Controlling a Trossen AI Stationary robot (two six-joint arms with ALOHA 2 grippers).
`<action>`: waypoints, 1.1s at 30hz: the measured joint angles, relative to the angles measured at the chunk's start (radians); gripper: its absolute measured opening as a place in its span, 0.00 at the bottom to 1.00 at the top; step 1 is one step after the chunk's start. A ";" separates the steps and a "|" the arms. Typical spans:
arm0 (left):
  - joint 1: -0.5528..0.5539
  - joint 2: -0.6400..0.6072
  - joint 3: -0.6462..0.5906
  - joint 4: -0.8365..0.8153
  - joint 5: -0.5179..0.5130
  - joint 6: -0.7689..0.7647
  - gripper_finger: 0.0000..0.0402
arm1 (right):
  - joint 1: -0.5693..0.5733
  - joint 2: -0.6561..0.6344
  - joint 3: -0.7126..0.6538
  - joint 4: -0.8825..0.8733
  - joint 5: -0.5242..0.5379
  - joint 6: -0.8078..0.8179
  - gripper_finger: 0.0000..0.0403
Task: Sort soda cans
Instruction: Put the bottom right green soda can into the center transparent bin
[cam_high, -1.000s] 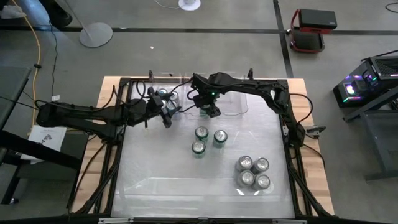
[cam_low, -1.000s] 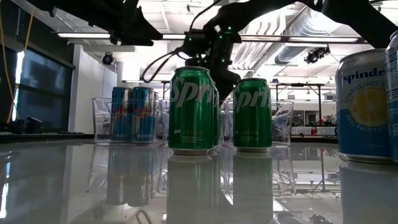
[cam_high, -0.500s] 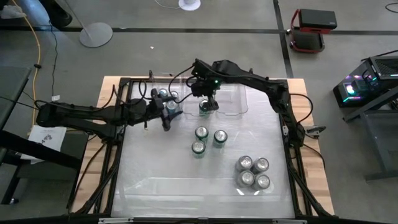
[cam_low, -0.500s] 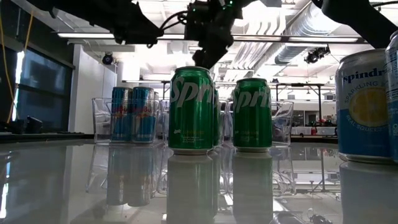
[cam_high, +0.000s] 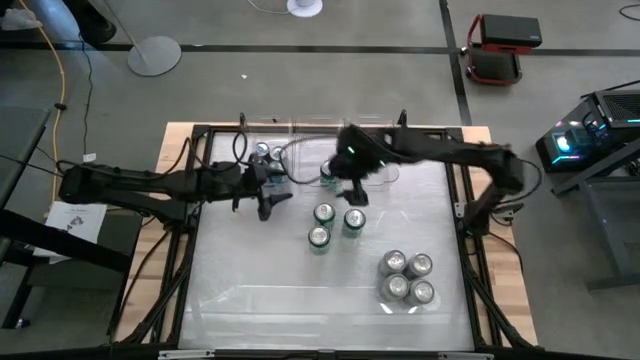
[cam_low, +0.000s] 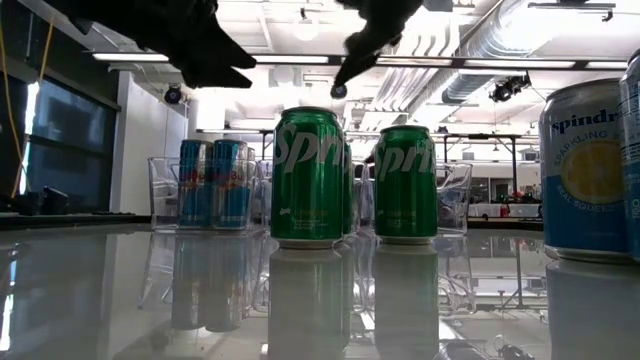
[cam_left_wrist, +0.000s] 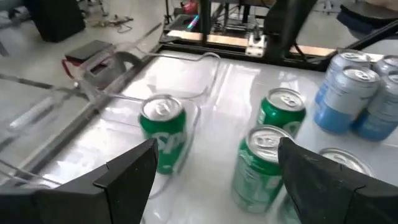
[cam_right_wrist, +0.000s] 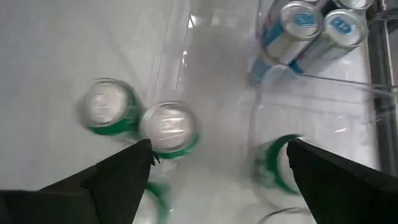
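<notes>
Grey concrete floor (cam_high: 300, 80) with dark seams, a round white stand base (cam_high: 154, 56), exposed silver ceiling ducts (cam_low: 470, 40), and a dark window wall (cam_low: 70, 150).

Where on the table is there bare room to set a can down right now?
Bare: the table's left and near stretch, beside the three green cans and the four light-blue cans. Crowded: the far edge, with bins and both end effectors.

Glossy table (cam_high: 240, 290) — green cans (cam_high: 334, 224), pale cans (cam_high: 407, 277) (clustered), bins (cam_high: 385, 165).
</notes>
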 joint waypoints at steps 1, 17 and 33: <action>-0.007 0.005 0.000 0.008 0.000 -0.006 0.77 | 0.024 -0.043 -0.060 0.041 0.021 0.036 0.90; 0.202 0.392 0.268 0.074 0.297 0.220 0.77 | 0.354 -0.386 -0.551 0.314 0.540 0.546 0.90; 0.395 0.766 0.457 0.115 0.597 0.239 0.77 | 0.361 -0.386 -0.590 0.315 0.609 0.592 0.90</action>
